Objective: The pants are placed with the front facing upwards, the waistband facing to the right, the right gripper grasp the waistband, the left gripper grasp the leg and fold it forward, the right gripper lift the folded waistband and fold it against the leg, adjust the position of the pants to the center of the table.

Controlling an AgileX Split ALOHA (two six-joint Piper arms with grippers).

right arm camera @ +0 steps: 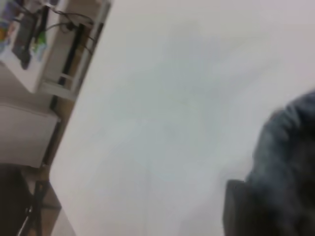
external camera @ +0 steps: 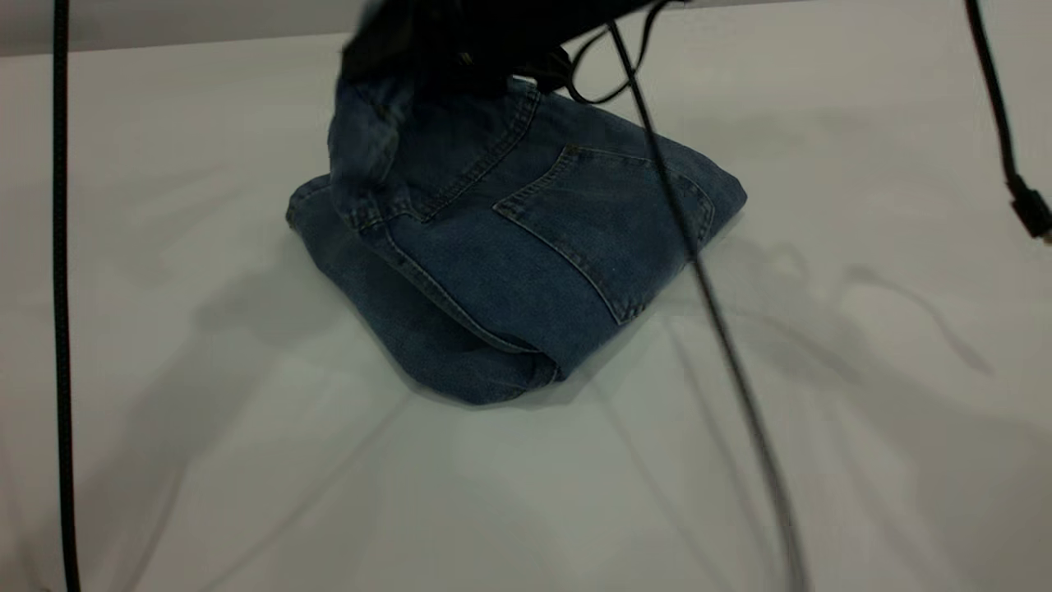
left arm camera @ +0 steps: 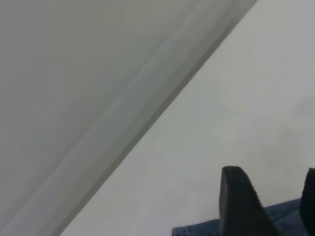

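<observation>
Grippers give you little: the right gripper (external camera: 460, 62) is a dark blur pinching the raised waistband (external camera: 370, 148), and the left gripper (left arm camera: 275, 206), mostly cropped, stands spread over the pants (external camera: 509, 247), which lie folded mid-table (external camera: 863, 452), pocket up.

Folded pants (external camera: 526, 247) on the table (external camera: 863, 370), back pocket (external camera: 604, 226) up

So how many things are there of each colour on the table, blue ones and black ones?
Blue: 1, the pants, folded on the table.
Black: 4, the gripper over the pants' far end, plus three hanging cables.
Total: 5.
</observation>
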